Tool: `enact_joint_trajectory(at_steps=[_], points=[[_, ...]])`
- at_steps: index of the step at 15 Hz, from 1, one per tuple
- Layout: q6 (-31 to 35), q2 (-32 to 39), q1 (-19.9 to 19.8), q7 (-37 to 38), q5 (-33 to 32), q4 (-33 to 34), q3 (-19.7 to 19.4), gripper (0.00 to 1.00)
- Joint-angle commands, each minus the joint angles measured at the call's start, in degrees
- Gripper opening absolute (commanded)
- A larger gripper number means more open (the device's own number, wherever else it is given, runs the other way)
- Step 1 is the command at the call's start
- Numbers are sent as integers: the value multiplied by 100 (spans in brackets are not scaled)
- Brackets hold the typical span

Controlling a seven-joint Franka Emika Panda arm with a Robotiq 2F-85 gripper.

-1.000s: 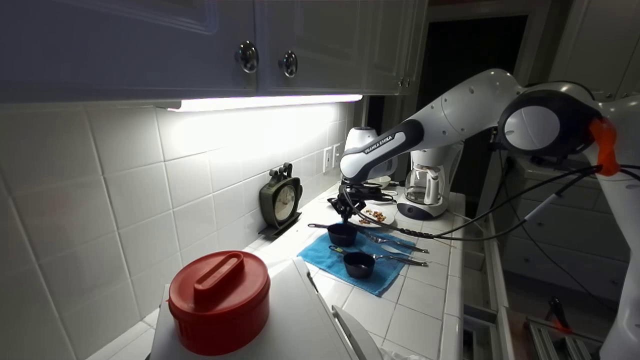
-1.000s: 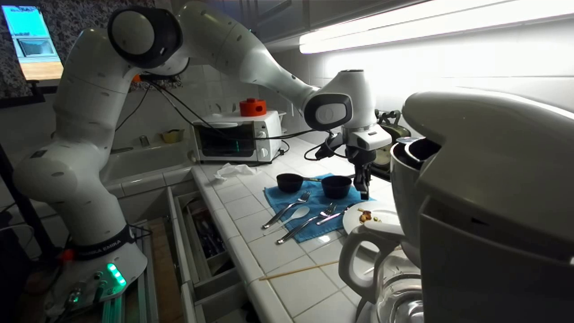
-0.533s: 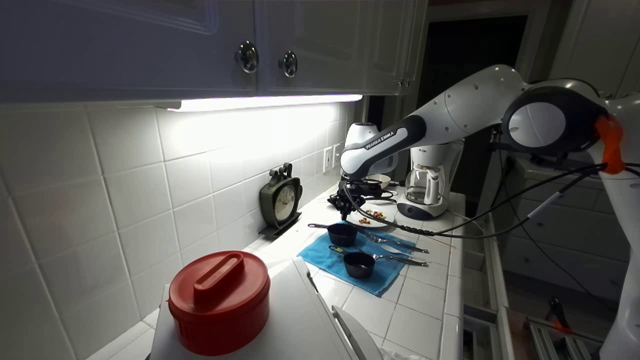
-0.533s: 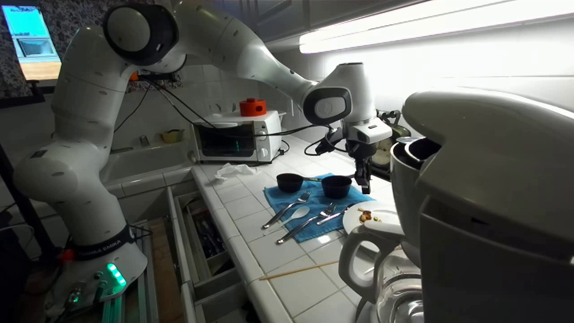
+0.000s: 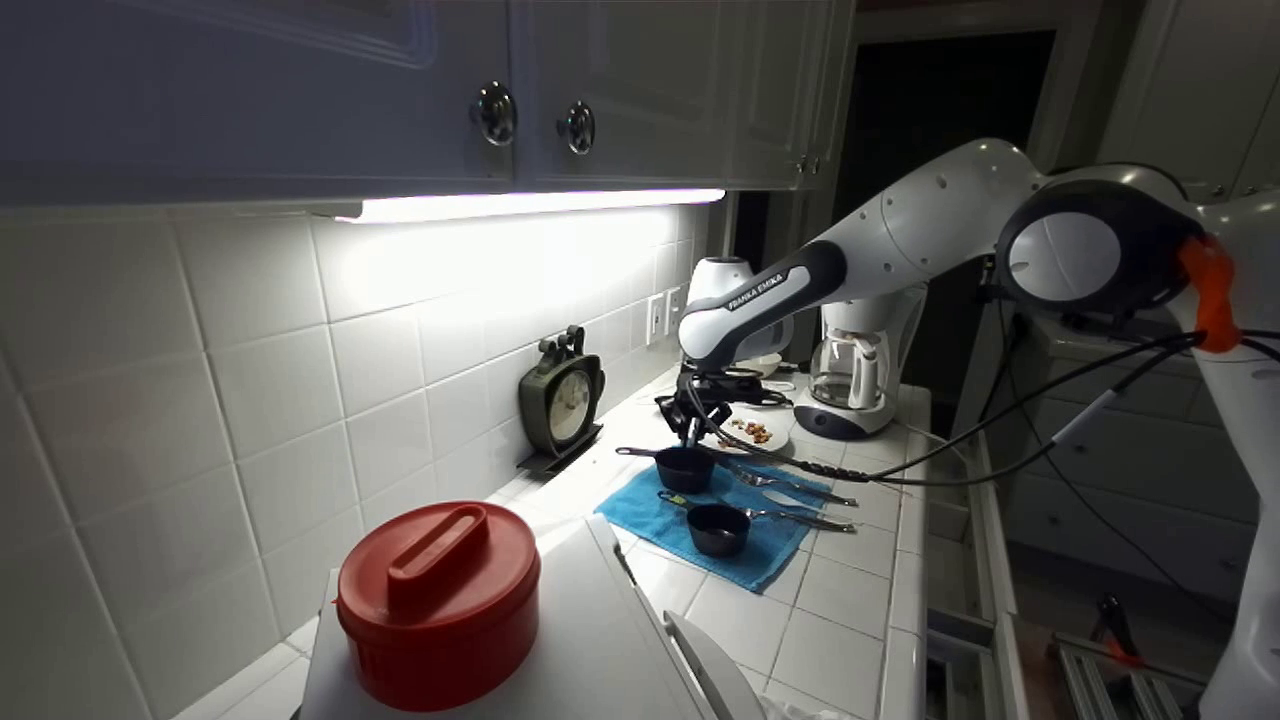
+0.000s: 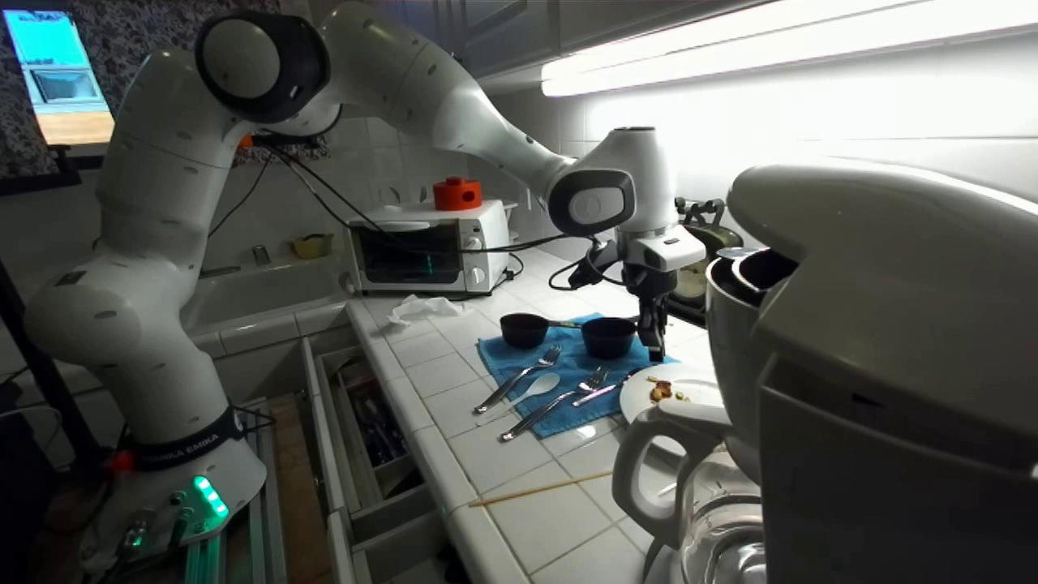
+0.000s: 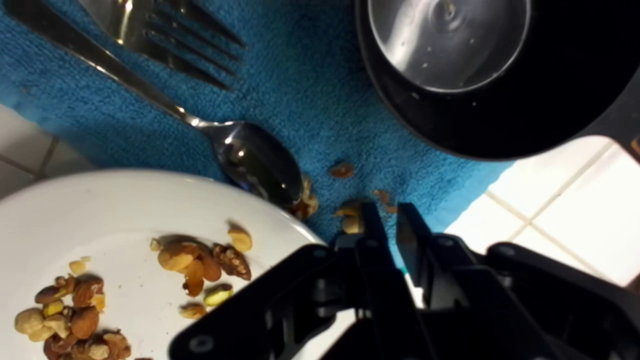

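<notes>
I'd say unfinished: nuts (image 7: 176, 257) on the plate (image 7: 145, 200) at the wrist view's eight o'clock, strays (image 7: 352, 224) on the towel (image 7: 310, 110); jaws narrowly parted, nothing held.

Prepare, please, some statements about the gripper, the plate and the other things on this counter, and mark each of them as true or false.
1. The white plate bears nuts. True.
2. Every nut lies on the plate. False: some nut pieces lie on the blue towel.
3. The gripper stands slightly open. True.
4. Three pots are on the towel. False: there are two black pots.
5. The red container stands on the toaster oven. True.
6. The gripper is right beside the red container. False: it is near the plate and the nut pieces.
</notes>
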Motion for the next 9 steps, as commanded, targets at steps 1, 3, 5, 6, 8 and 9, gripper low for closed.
enact_joint_trajectory(at_steps=[1, 3, 5, 6, 8, 9], points=[[20, 70, 16, -37, -112, 5, -25, 31], [26, 100, 22, -33, -128, 6, -44, 33], [25, 119, 17, -35, -126, 15, -54, 37], [29, 128, 15, -42, -129, 17, -59, 36], [35, 138, 13, -38, -131, 16, -72, 26], [35, 139, 9, -41, -129, 19, -74, 22]])
